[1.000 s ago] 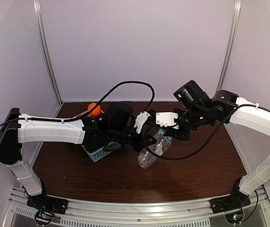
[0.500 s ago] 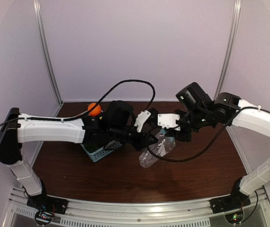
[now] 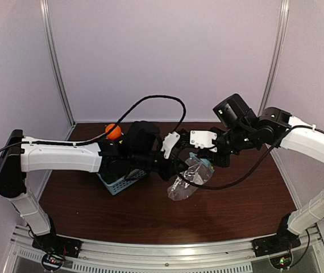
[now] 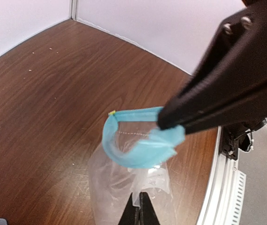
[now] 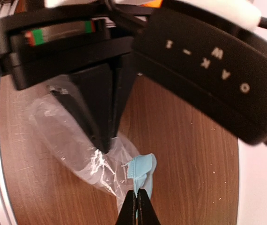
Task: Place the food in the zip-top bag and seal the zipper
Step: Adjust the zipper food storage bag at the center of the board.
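Left gripper (image 4: 139, 212): jaws clamped on the clear film of the zip-top bag (image 4: 110, 187), just below its mouth. No gap showed between the fingers in its own wrist view.

Right gripper (image 5: 137, 207): also clenched, biting the zipper (image 5: 142, 168) at one spot. The light-blue strip was folded over right above its fingertips.

From the left wrist, the zipper stood open as a curved loop just ahead of the left fingertips. The right gripper's black fingers came in from the right and pinched the loop's right side.

From the right wrist, the left gripper's fingers came down from above. Their tips touched the film just left of the blue strip, near the right tips but apart from them.

The bag body was crumpled and hung from both grippers, trailing toward the near edge in the top view. Couldn't tell whether its lower end touched the table (image 3: 236, 199).

An orange toy fruit (image 3: 112, 131) sat behind the left arm, well apart from both grippers. The light-blue basket (image 3: 116, 183) was mostly hidden under the left forearm. Couldn't tell whether the fruit was in it.
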Controlling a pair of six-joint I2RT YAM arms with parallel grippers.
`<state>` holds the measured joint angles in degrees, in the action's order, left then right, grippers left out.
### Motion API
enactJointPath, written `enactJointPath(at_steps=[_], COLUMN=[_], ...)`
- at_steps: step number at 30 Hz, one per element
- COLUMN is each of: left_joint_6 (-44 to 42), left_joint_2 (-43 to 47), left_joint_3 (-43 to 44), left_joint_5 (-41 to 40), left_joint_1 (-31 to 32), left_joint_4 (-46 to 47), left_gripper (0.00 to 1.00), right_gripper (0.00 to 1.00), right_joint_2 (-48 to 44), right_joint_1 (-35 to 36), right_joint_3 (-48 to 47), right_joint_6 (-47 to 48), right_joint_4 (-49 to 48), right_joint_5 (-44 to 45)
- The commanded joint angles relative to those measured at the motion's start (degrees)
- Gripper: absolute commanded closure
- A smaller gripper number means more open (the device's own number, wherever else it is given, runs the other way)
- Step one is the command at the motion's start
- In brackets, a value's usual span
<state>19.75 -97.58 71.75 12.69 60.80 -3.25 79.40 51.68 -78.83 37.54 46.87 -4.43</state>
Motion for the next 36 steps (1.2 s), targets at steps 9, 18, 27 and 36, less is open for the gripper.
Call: enactJointPath(at_steps=[9, 18, 27, 36], left_joint_6=[-14.2, -34.6, -54.0, -74.2], left_joint_2=[6.6, 11.8, 12.8, 7.9], left_joint_3=[-9.0, -17.0, -17.6, -23.3], left_joint_5=[-16.3, -3.9, -8.0, -22.9], left_joint_1=[-0.4, -0.3, 5.4, 11.0], left_joint_4=[13.2, 17.1, 16.0, 25.3], left_gripper=[1.00, 1.00, 1.00, 1.00], right_gripper=[1.00, 0.67, 0.66, 0.64], right_joint_2=[6.6, 3.3, 7.3, 12.5], right_joint_1=[-5.0, -12.9, -13.3, -10.7], right_joint_3=[-6.5, -11.7, -8.4, -3.4], right_joint_6=[-1.5, 2.6, 6.4, 14.6], right_joint_4=[18.0, 23.4, 21.9, 24.0], right_joint_5=[-37.1, -37.5, -42.7, -45.2])
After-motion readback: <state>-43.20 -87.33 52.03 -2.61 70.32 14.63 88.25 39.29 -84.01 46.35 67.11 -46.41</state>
